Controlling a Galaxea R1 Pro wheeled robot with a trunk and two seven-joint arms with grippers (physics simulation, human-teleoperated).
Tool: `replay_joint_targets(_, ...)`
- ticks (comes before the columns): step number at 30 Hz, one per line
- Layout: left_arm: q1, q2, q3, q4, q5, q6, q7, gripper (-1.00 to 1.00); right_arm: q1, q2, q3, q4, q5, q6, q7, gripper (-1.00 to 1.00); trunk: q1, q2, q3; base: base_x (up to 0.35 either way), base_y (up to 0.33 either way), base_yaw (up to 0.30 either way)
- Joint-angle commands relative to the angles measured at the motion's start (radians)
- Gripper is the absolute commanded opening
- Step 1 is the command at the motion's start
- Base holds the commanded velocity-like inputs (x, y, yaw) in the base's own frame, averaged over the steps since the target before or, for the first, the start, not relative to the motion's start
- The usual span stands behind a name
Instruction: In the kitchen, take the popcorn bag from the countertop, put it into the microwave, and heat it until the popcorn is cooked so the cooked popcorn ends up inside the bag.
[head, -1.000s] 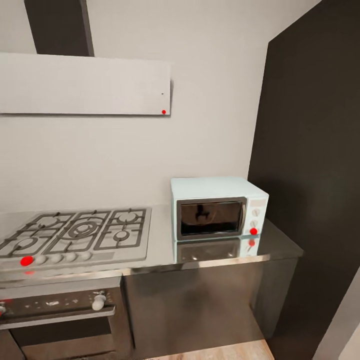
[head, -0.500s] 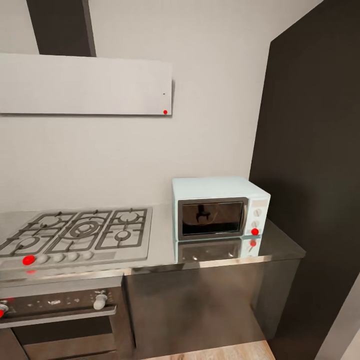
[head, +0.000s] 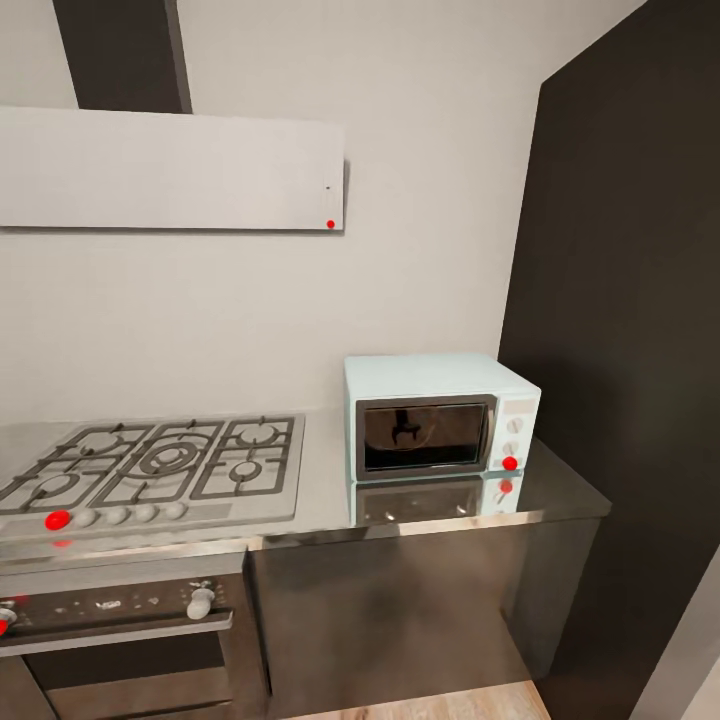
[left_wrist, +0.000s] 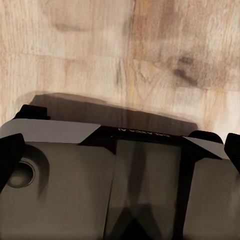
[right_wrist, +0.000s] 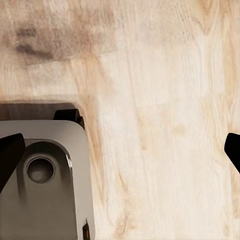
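Observation:
The pale mint-blue microwave (head: 440, 415) stands on the grey countertop (head: 325, 495) at its right end, dark glass door closed, a red light low on its knob panel. The popcorn bag and the popcorn are out of view. In the left wrist view my left gripper (left_wrist: 120, 150) is open, its dark fingertips (left_wrist: 10, 155) at the frame's edges over my grey base (left_wrist: 65, 190) and the wooden floor (left_wrist: 125, 55). My right gripper (right_wrist: 120, 152) is open too, nothing between its fingertips (right_wrist: 10, 152), above light wooden floor (right_wrist: 165, 100).
A steel gas hob (head: 160, 465) lies left of the microwave, with a built-in oven (head: 110, 625) below it and a pale hood (head: 170, 170) above. A tall dark cabinet wall (head: 630, 350) closes off the right side. Dark cabinet fronts (head: 400, 600) sit under the counter.
The whole head picture shifted very slightly to the right a second ago, so the camera moved; since half a second ago nothing has changed.

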Motion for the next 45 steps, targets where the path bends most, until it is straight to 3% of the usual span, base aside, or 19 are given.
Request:
replay_joint_targets(1, -0.001, 0.0, -0.008, 0.001, 0.011, -0.001, -0.004, 1.0, -0.001, 0.0, -0.003, 0.003, 0.0, -0.005, 0.004, 1.0, 0.0, -0.001, -0.001, 0.0, 0.0, 0.0)
replay_joint_targets(4, -0.001, 0.0, -0.008, 0.001, 0.011, -0.001, -0.004, 1.0, -0.001, 0.0, -0.003, -0.015, 0.004, 0.002, 0.004, 1.0, 0.0, -0.001, -0.001, 0.0, 0.0, 0.0)
replay_joint_targets(8, -0.001, 0.0, -0.008, 0.001, 0.011, -0.001, -0.004, 1.0, -0.001, 0.03, -0.004, -0.242, 0.007, 0.035, -0.014, 1.0, 0.0, -0.001, -0.001, 0.0, 0.0, 0.0)
replay_joint_targets(13, -0.001, 0.0, -0.008, 0.001, 0.011, -0.001, -0.004, 1.0, -0.001, 0.032, -0.002, -0.697, 0.006, 0.353, -0.001, 1.0, 0.0, -0.001, -0.001, 0.0, 0.0, 0.0)
replay_joint_targets(18, -0.001, 0.001, -0.008, 0.001, 0.011, -0.001, -0.004, 1.0, -0.001, 0.031, -0.006, -1.114, 0.007, 0.59, 0.0, 1.0, 0.0, -0.001, -0.001, 0.0, 0.0, 0.0)
replay_joint_targets(21, -0.001, 0.001, -0.008, 0.001, 0.011, -0.001, -0.004, 1.0, -0.002, 0.036, -0.008, -1.356, 0.006, 0.662, -0.006, 1.0, 0.0, -0.001, -0.001, 0.0, 0.0, 0.0)
replay_joint_targets(24, -0.001, 0.001, -0.008, 0.001, 0.011, -0.001, -0.004, 1.0, -0.006, 0.036, -0.01, -1.453, 0.001, 0.712, -0.009, 1.0, 0.0, -0.001, -0.001, 0.0, 0.0, 0.0)
replay_joint_targets(25, -0.001, 0.001, -0.008, 0.001, 0.011, -0.001, -0.004, 1.0, -0.014, 0.036, -0.011, -1.456, 0.0, 0.719, -0.009, 1.0, 0.0, -0.001, -0.001, 0.0, 0.0, 0.0)
replay_joint_targets(26, -0.001, 0.001, -0.008, 0.001, 0.011, -0.001, -0.004, 1.0, -0.087, 0.036, -0.015, -1.465, -0.003, 0.764, -0.01, 1.0, 0.0, -0.001, -0.001, 0.0, 0.0, 0.0)
replay_joint_targets(31, -0.001, 0.001, -0.008, 0.001, 0.011, -0.001, -0.004, 1.0, -0.267, 0.034, -0.039, -1.469, -0.003, 0.886, -0.018, 1.0, 0.0, -0.001, -0.001, 0.0, 0.0, 0.0)
replay_joint_targets(36, -0.001, 0.001, -0.008, 0.001, 0.008, -0.001, -0.004, 1.0, -0.371, 0.042, -0.044, -1.47, -0.015, 0.885, -0.149, 1.0, 0.0, -0.001, -0.001, 0.0, 0.0, 0.0)
replay_joint_targets(41, -0.001, 0.001, -0.008, 0.0, 0.008, -0.001, -0.004, 1.0, -0.378, 0.072, -0.034, -1.38, -0.022, 0.664, -0.161, 1.0, 0.0, -0.001, -0.001, 0.0, 0.0, 0.0)
replay_joint_targets(42, -0.001, 0.001, -0.008, 0.0, 0.007, -0.001, -0.004, 1.0, -0.378, 0.074, -0.026, -1.289, -0.019, 0.562, -0.159, 1.0, 0.0, -0.001, -0.001, 0.0, 0.0, 0.0)
replay_joint_targets(43, -0.001, 0.001, -0.008, 0.0, 0.007, -0.001, -0.004, 1.0, -0.379, 0.072, -0.021, -1.236, -0.018, 0.517, -0.154, 1.0, 0.0, -0.001, -0.001, 0.0, 0.0, 0.0)
replay_joint_targets(44, -0.001, 0.002, -0.008, 0.0, 0.007, -0.001, -0.004, 1.0, -0.379, 0.067, -0.016, -1.124, -0.015, 0.431, -0.122, 1.0, 0.0, -0.001, -0.001, 0.0, 0.0, 0.0)
replay_joint_targets(45, -0.001, 0.002, -0.008, 0.0, 0.007, -0.001, -0.004, 1.0, -0.379, 0.066, -0.019, -1.095, -0.018, 0.414, -0.099, 1.0, 0.0, -0.001, -0.001, 0.0, 0.0, 0.0)
